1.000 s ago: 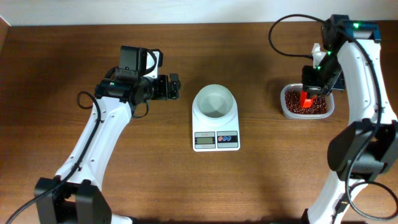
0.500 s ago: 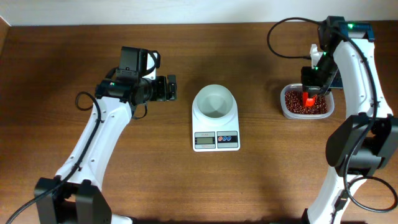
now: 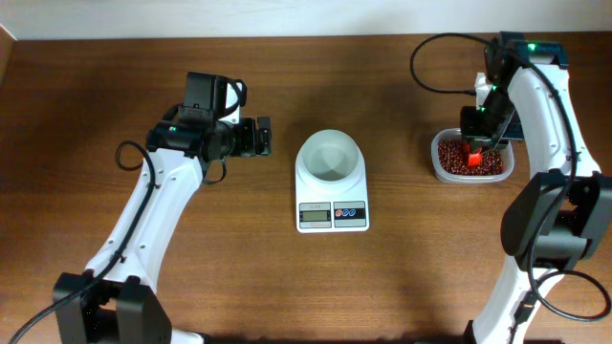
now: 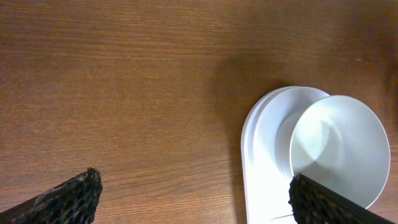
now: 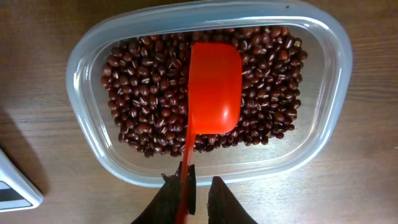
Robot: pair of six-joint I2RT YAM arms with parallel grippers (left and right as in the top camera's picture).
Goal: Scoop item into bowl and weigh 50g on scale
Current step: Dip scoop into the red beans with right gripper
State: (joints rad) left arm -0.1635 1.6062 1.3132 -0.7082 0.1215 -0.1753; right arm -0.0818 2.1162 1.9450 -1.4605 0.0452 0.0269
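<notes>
Scoop [image 5: 214, 87] rests on beans [image 5: 143, 93] in tub [image 5: 71, 68]; points right gripper [image 5: 196, 183] down, jaws barely parted about handle; hangs left gripper [image 3: 265, 136] beside scale [image 3: 332, 205], jaws wide, empty.

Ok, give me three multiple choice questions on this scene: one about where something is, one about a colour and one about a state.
1. Where does the bowl stand?
A. on a plate
B. on the scale
C. on a shelf

2. What colour is the scoop?
A. blue
B. white
C. red

3. What state is the bowl in?
A. empty
B. full of water
C. tipped on its side

Answers:
1. B, because the overhead view shows it sitting on the scale's platform, behind the display.
2. C, because it lies bright red on the dark beans.
3. A, because its white inside shows bare and it stands upright.
</notes>
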